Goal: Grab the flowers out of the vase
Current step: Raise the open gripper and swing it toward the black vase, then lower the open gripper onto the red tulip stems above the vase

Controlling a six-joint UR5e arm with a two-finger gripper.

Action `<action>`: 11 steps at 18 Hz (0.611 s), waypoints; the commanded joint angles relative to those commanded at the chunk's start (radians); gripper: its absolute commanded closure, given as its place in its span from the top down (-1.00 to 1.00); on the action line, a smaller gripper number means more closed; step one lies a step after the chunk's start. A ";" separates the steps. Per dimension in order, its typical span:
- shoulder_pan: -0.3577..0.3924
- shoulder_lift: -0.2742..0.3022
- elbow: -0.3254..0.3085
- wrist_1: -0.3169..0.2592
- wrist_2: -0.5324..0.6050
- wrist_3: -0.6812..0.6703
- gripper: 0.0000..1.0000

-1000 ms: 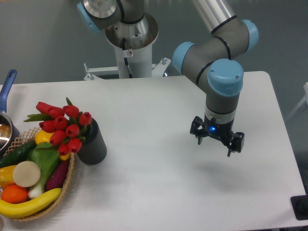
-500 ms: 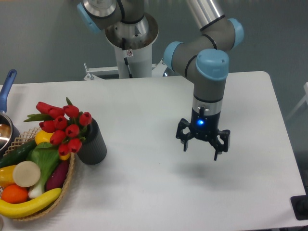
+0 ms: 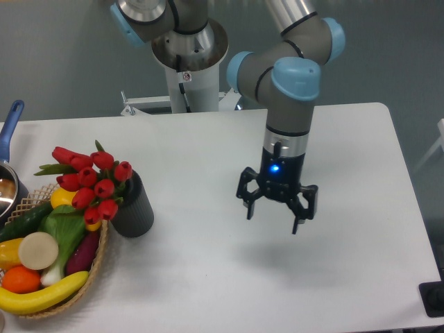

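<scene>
The flowers (image 3: 91, 182), a bunch of small red tulip buds with green leaves, stick out of the vase (image 3: 133, 206) and lean left over the basket. The vase is a dark grey ribbed cylinder standing on the white table at the left. My gripper (image 3: 272, 217) hangs open and empty above the table's middle, well to the right of the vase, fingers pointing down.
A wicker basket (image 3: 94, 275) with a banana, cucumber, orange and other vegetables sits at the front left, touching the vase. A pot with a blue handle (image 3: 10, 125) is at the left edge. The robot base (image 3: 187, 62) stands behind the table.
My gripper has moved left across the table toward the vase, staying open and empty. The flowers and vase have not moved.
</scene>
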 joint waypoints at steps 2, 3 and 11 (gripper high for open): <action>0.003 0.043 -0.023 0.000 -0.098 0.000 1.00; 0.005 0.058 -0.035 -0.002 -0.161 0.002 1.00; -0.008 0.247 -0.261 0.000 -0.318 0.015 1.00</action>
